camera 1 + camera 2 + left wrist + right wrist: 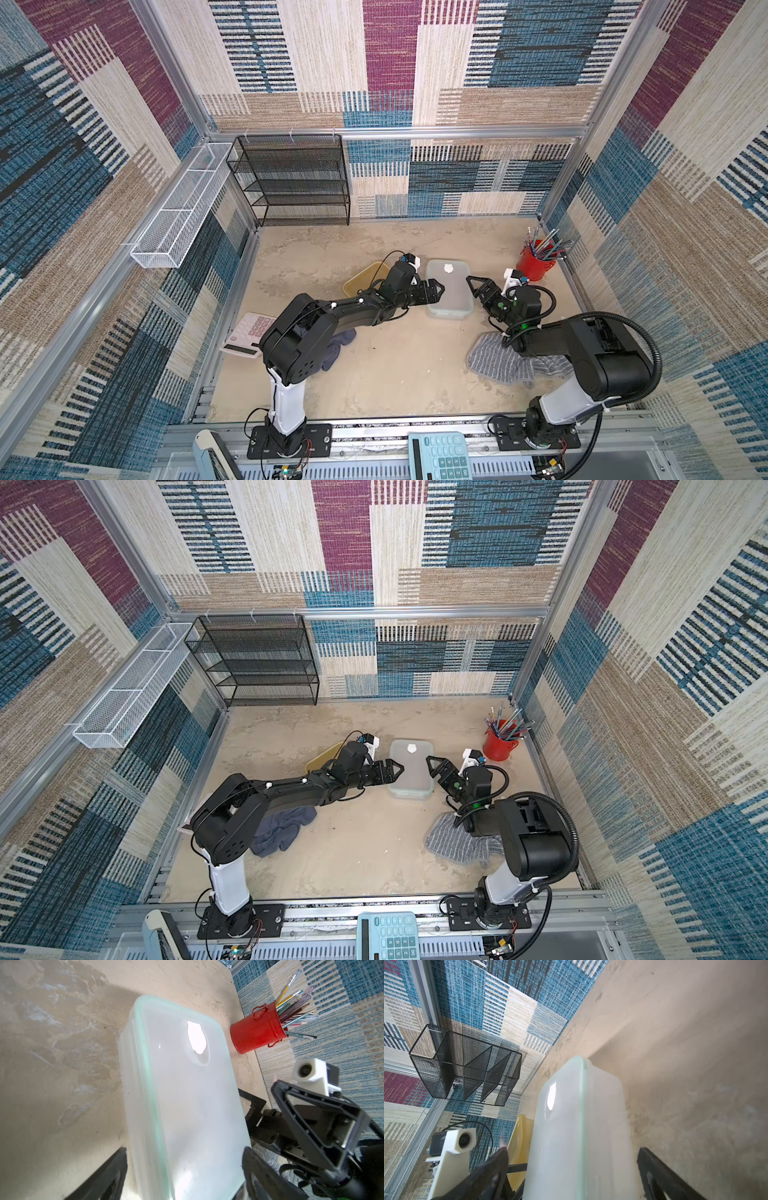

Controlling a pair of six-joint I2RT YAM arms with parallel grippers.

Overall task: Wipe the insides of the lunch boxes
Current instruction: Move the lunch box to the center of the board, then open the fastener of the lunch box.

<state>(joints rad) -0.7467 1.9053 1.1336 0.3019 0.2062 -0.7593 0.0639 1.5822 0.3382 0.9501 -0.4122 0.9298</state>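
Observation:
The clear frosted lunch box (451, 286) (411, 771) stands mid-table with its lid on; a white tab shows on the lid. My left gripper (436, 291) (185, 1150) is at its left long side, open, with one finger over the lid (187, 1095) and the other beside the wall. From the opposite side my right gripper (471, 282) (573, 1149) faces it, also open and straddling the lid's edge (581, 1126). Neither finger pair presses the box. The amber lunch box (363, 280) (519, 1142) lies behind my left wrist, mostly hidden.
A red pen cup (534, 264) stands at the back right. A grey striped cloth (498, 361) lies under my right arm, a dark blue cloth (336, 349) under my left. A pink calculator (249, 332) lies left, a teal calculator (440, 457) at the front rail. A black mesh rack (291, 178) hangs behind.

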